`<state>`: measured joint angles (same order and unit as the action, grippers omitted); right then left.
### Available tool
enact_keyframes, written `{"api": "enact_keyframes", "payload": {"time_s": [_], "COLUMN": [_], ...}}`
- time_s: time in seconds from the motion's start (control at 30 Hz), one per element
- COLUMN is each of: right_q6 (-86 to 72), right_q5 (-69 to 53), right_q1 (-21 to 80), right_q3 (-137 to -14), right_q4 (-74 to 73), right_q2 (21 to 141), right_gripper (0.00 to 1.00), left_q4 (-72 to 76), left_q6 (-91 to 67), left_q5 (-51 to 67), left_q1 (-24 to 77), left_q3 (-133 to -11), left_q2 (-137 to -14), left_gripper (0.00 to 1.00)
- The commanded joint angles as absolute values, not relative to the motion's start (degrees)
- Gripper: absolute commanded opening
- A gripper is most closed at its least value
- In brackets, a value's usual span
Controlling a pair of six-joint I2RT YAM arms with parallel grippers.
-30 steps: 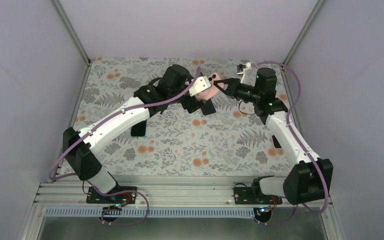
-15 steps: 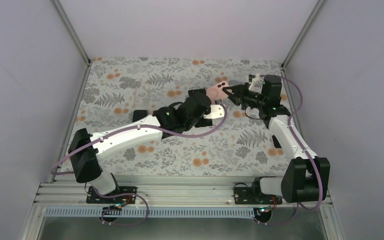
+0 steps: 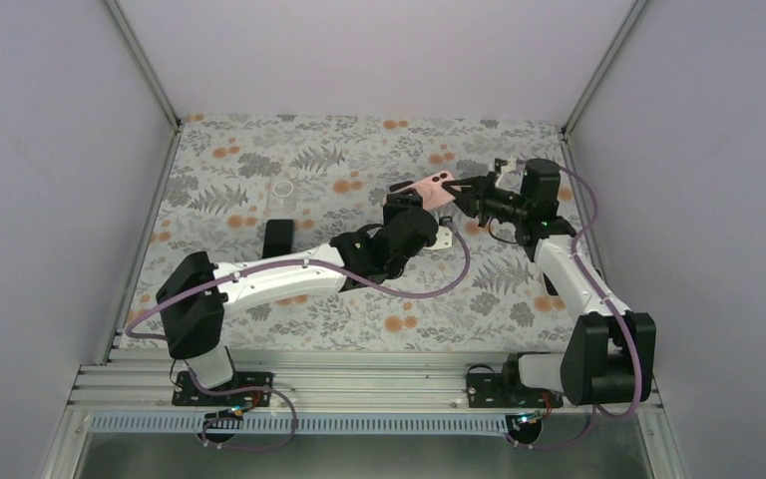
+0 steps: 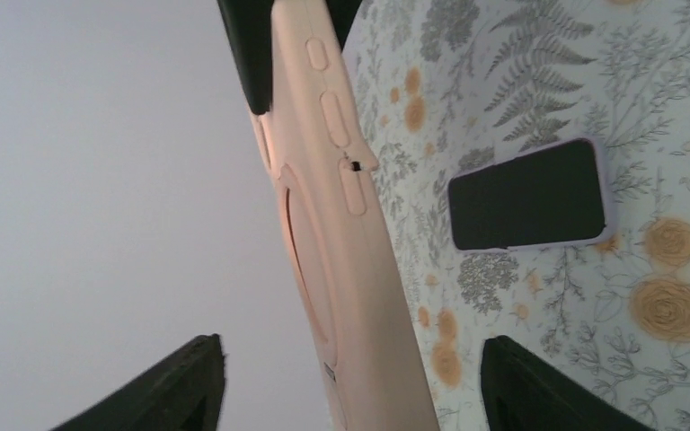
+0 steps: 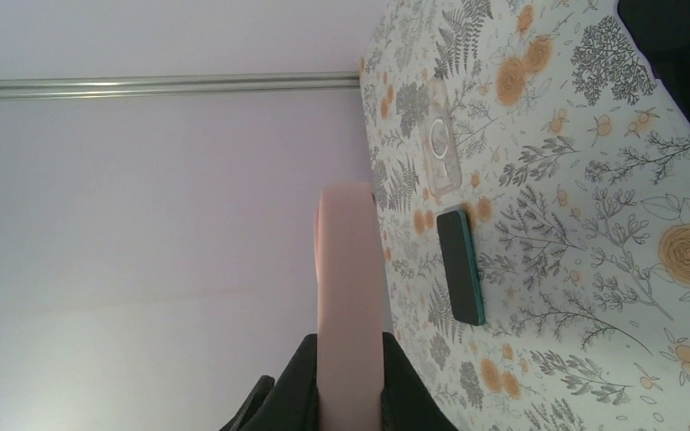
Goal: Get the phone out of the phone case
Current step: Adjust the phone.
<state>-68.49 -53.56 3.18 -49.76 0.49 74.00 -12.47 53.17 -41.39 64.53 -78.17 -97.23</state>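
Observation:
A pink phone case is held off the table, its camera cutout facing up. My right gripper is shut on its right end; the right wrist view shows the pink case edge-on, pinched between the fingers of the right gripper. My left gripper is at the case's left end. In the left wrist view the case runs between the partly open fingers of the left gripper without touching either. I cannot tell whether a phone is inside.
A dark phone in a teal case lies on the floral tabletop at the left, also in the right wrist view. A clear case lies behind it. A black phone in a lilac case lies on the table.
My left arm has dropped from a raised pose and swung to the near side of the case, gripper open around it. The right gripper has lowered the pink case and shifted slightly right.

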Motion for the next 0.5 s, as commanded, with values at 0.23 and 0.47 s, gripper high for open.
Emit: {"api": "enact_keyframes", "payload": {"time_s": [0.23, 0.47], "right_q6": [-71.95, -72.46], "right_q5": [-57.01, -56.79], "right_q1": [2.71, 2.6], "right_q3": [-49.22, -49.13], "right_q4": [4.29, 4.71], "right_q2": [71.98, 71.38], "right_gripper": [0.04, 0.27], "left_q4": [-3.0, -6.59], "left_q6": [60.52, 57.12], "left_q5": [-47.88, -46.28], "left_q1": [65.15, 65.02], "left_q3": [-75.26, -76.79], "left_q2": [-98.44, -98.35], "left_gripper": [0.28, 0.03]}}
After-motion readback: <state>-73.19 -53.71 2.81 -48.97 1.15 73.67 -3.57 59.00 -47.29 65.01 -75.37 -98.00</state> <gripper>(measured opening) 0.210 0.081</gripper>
